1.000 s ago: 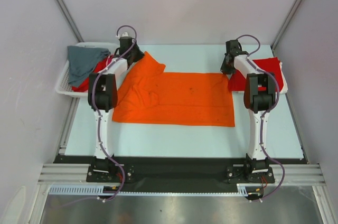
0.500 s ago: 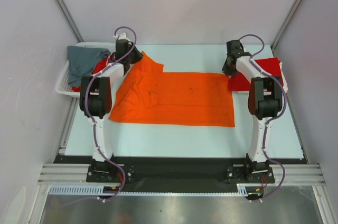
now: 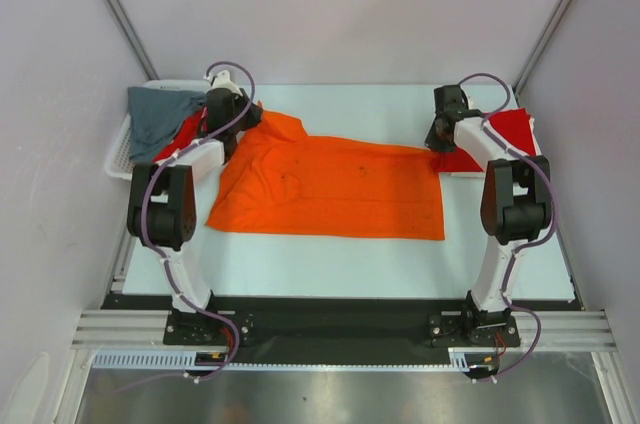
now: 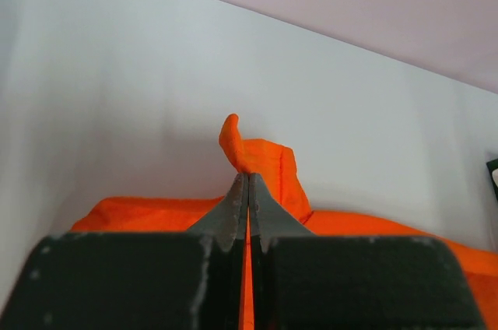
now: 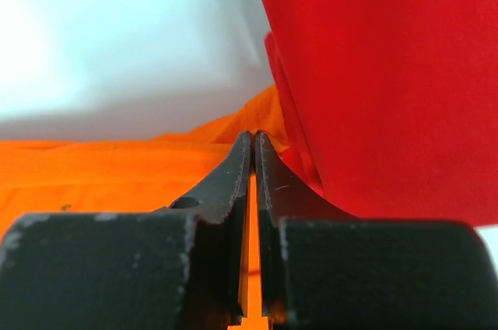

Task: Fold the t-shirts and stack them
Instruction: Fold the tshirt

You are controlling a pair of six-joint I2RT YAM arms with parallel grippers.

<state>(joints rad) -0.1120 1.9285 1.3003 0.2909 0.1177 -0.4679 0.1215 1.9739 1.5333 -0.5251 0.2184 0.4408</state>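
Starting at the near edge: the orange tee (image 3: 330, 189) lies spread across the middle of the tabletop (image 3: 330, 264), with its near hem straight and set back a bit from that edge.

Both claws are working at the tee's far hem. The left claw (image 4: 248, 187) is pinched tight on the far left corner, with a little tongue of orange poking past the tips. The right claw (image 5: 254, 147) is clamped on the far right corner, a thin fold of orange caught between its jaws.

My guess is the far half gets folded onto the near half. I'd lift both corners together at matching height and hold the cloth snug between them. Then carry them toward the near edge and lay hem on hem. The left side is bunched, so it probably wants extra pull.

Watch the red tee (image 3: 505, 129) at the far right corner. It sits right against the right claw and could get dragged along.

The tabletop is pale and smooth, so the cloth may slide. At the far left corner a basket (image 3: 118, 159) holds a grey tee (image 3: 160, 114) over a second red tee (image 3: 188, 126). Plain pale walls (image 3: 350, 14) and metal posts (image 3: 110, 4) box it all in.
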